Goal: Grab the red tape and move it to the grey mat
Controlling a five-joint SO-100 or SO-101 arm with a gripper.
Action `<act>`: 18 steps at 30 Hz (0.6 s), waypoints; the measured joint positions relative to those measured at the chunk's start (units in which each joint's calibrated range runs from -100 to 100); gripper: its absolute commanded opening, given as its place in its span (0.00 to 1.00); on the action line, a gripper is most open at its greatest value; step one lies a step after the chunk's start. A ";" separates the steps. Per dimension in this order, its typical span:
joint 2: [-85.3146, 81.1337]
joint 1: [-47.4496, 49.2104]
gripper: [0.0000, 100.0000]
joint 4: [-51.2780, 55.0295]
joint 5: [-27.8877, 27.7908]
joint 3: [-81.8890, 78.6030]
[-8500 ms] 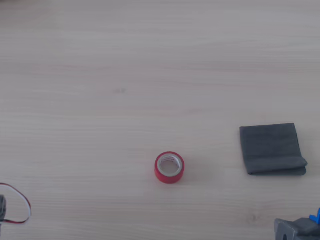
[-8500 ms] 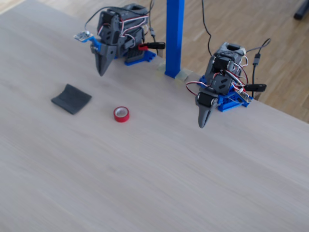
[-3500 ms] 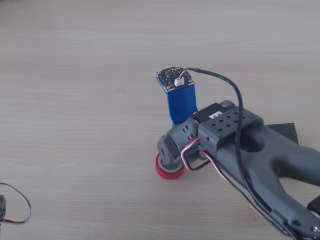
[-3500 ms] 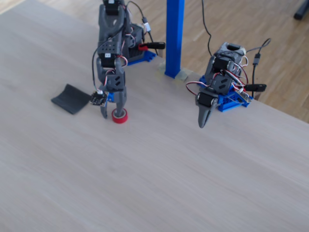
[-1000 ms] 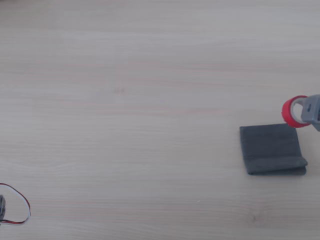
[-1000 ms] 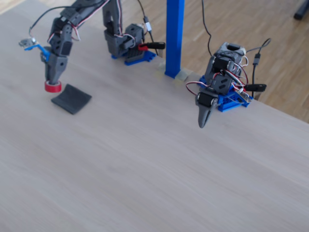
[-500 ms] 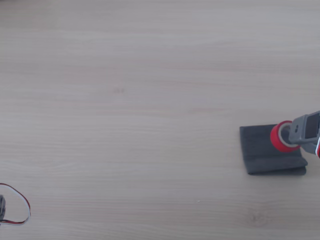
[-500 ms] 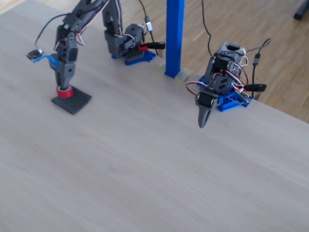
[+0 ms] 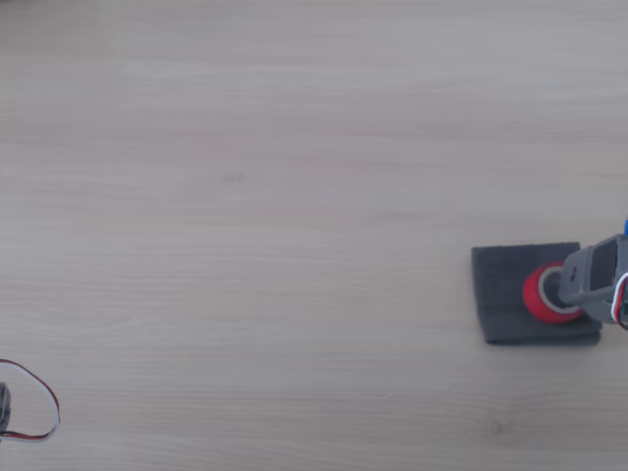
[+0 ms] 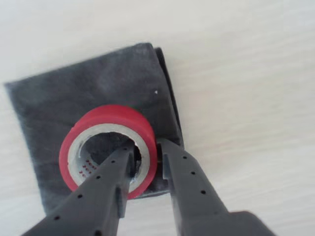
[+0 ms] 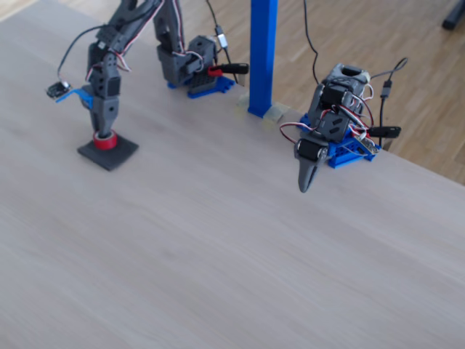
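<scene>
I have the tool (image 10: pixel 146 160) pinched on the wall of the red tape (image 10: pixel 106 123), one finger inside the core and the other outside against the red face, so the jaws stand only as far apart as the roll's wall is thick. The roll lies flat on the grey mat (image 10: pixel 54 103), toward its near right edge in the wrist view; the fixed view shows the tape (image 11: pixel 105 140) on the mat (image 11: pixel 116 156) at the far left of the worktop (image 11: pixel 240 240).

I judge the tape light and fairly stiff: a wound roll on a whitish core that holds its ring shape under this pinch. Its outer face looks smooth and may slip, so the wall grip through the core seems the safest hold. The mat looks soft and folded, likely to shift or ruck if I drag across it.

Small red marks show inside the core, too blurred to read. I see no other brand or label.
</scene>
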State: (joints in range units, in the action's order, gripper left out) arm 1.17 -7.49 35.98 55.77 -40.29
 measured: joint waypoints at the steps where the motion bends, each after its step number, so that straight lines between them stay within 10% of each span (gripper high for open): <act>1: 0.50 0.00 0.13 0.00 0.10 0.00; 18: -6.33 3.81 0.15 0.00 0.21 0.00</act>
State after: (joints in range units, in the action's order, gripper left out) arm -5.16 -3.68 35.98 55.98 -40.29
